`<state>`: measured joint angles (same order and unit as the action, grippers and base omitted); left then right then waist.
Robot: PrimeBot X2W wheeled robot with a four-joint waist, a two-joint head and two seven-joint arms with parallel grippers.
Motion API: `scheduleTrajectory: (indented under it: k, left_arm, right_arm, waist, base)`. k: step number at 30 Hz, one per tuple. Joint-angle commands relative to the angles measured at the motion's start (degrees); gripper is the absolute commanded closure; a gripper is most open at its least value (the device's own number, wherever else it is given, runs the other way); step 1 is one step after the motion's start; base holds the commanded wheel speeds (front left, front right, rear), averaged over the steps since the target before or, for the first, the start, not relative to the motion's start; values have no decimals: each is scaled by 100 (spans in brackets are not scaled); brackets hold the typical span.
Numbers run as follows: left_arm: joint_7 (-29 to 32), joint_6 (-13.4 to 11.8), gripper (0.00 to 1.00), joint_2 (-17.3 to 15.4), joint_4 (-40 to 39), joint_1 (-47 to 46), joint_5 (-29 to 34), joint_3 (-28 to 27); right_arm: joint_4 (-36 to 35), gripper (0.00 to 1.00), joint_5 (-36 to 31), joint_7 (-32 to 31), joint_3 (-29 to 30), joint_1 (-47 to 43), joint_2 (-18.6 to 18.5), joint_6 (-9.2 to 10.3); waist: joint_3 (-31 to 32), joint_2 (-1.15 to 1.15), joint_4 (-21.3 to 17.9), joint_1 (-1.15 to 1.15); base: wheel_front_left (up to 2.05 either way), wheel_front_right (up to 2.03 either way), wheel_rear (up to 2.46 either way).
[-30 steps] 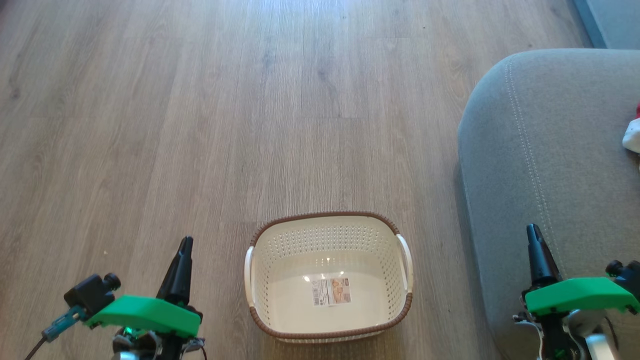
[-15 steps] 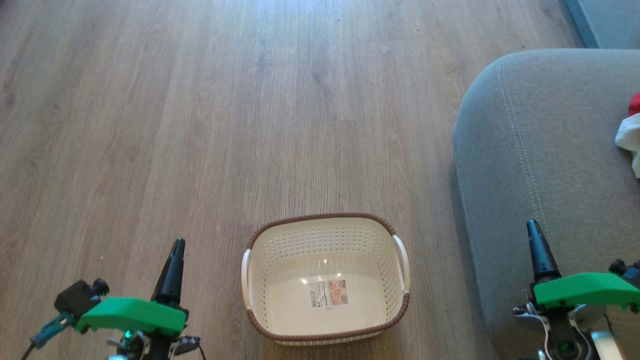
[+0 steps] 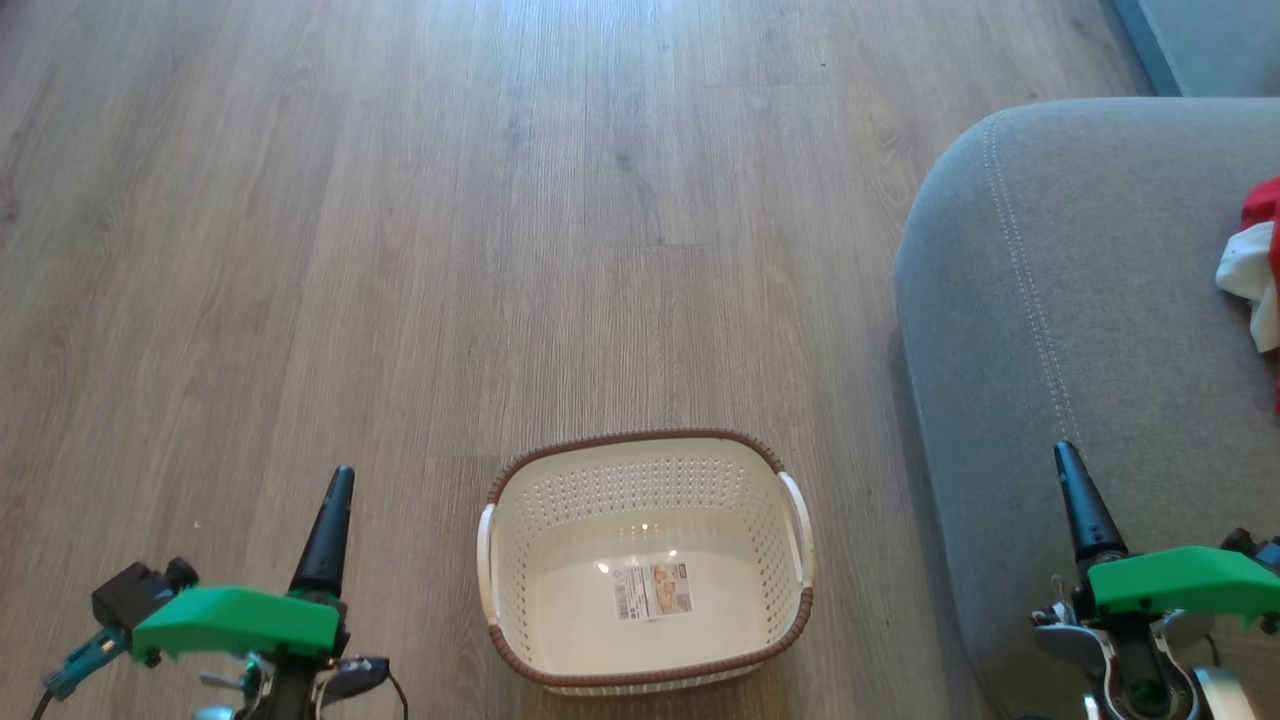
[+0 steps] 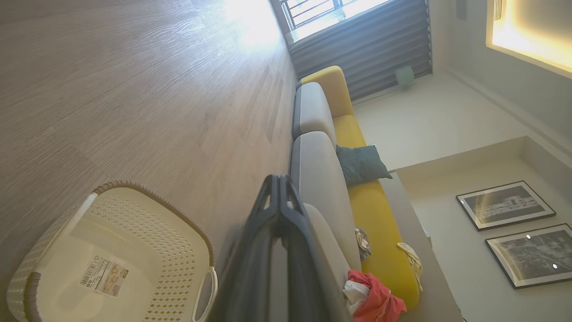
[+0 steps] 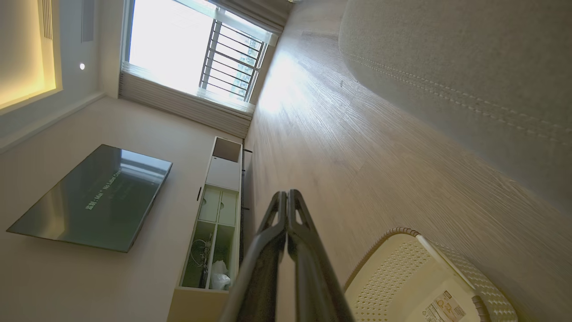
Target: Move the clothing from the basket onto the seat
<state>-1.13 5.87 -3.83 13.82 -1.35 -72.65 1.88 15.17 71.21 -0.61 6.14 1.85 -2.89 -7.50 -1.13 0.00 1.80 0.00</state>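
Observation:
The cream basket (image 3: pixel 645 470) with a brown rim stands on the wood floor in the head view; inside it only a paper label (image 3: pixel 652 590) lies on its floor. The red and white clothing (image 3: pixel 1255 270) lies on the grey seat (image 3: pixel 1060 300) at the right edge, and it appears as a heap (image 4: pixel 373 297) in the left wrist view. My left gripper (image 3: pixel 338 485) is shut and empty, left of the basket. My right gripper (image 3: pixel 1066 460) is shut and empty, over the seat's front edge. Both wrist views show the basket (image 4: pixel 147 201) (image 5: pixel 402 264) beside pressed-together fingers.
Wood floor (image 3: pixel 400 250) stretches ahead and to the left. In the left wrist view a yellow sofa back (image 4: pixel 375 214) with a teal cushion (image 4: pixel 359 163) runs behind the seat. The right wrist view shows a TV (image 5: pixel 94 197) and a low cabinet (image 5: pixel 214 223).
The whole head picture has slid left, so more of the seat and clothing shows at the right. Both grippers stay shut and sit at about the same height in the picture.

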Motion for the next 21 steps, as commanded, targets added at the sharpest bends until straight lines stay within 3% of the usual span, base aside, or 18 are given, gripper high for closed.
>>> scheduleTrajectory:
  k: [1,21]
  left_arm:
    - [39,45,100,-82,-150,-311,-178,-191]
    - [367,116,100,-77,-51,-405,-1386,-446]
  right_arm:
    - [-162,100,180,-61,-56,328,-8,1]
    - [-133,100,1356,-384,1,393,-5,1]
  waist:
    - [5,0,-9,0]
    - [60,0,-113,0]
  base:
    - [0,0,0]
    - [0,0,0]
